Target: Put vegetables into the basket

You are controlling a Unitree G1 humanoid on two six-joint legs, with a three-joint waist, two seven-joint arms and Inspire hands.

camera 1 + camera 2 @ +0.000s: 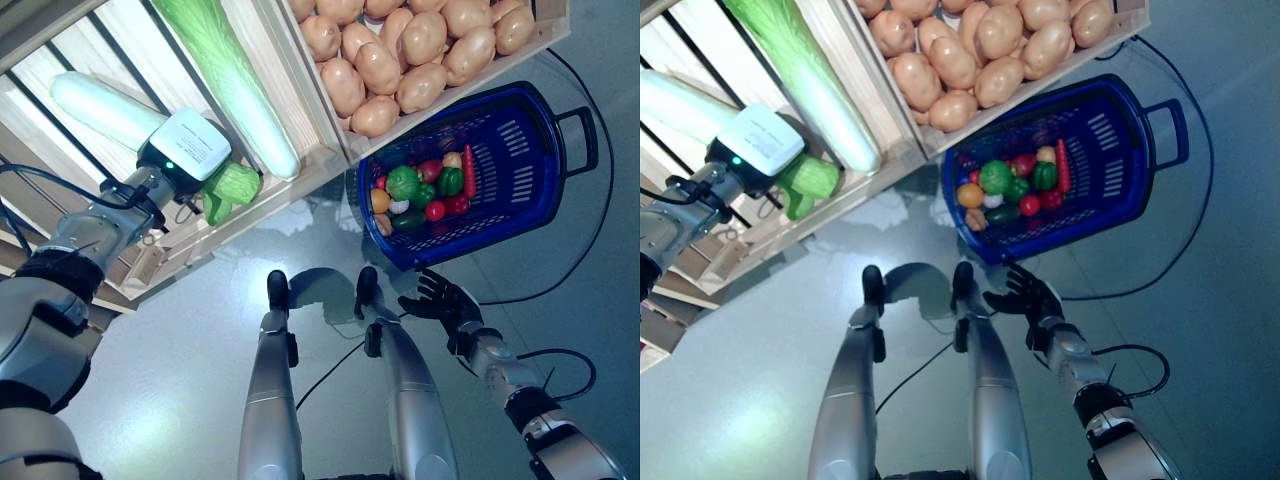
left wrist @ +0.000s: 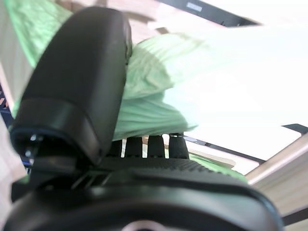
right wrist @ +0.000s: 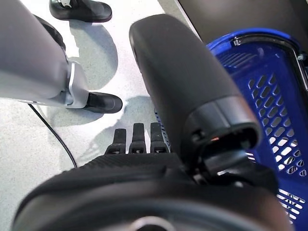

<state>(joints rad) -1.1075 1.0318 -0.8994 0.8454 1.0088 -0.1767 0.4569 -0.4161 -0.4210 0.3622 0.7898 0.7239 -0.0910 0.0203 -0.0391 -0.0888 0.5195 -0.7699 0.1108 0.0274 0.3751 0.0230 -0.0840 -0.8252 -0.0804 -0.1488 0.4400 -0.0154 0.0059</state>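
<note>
Green cabbage (image 1: 233,184) clasped in left hand (image 2: 72,96) at front edge of wooden crate (image 1: 255,205), left of frame centre. Blue basket (image 1: 520,185) on floor at right, partly filled with small vegetables (image 1: 420,190). Potatoes (image 1: 400,50) in crate at top. Right hand (image 1: 440,298) below basket, fingers relaxed, empty.

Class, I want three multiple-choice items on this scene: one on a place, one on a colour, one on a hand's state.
1. Where does the basket stand?
A. on the floor
B. inside the potato crate
C. in the right hand

2. What colour is the basket?
A. red
B. blue
C. yellow

3. What is the left hand doing?
A. hanging open and empty
B. gripping the basket's handle
C. grasping a green leafy vegetable

Answers:
1 A: it sits on the floor below the potatoes.
2 B: its plastic walls are blue.
3 C: the left wrist view shows fingers curled on green leaves.
</note>
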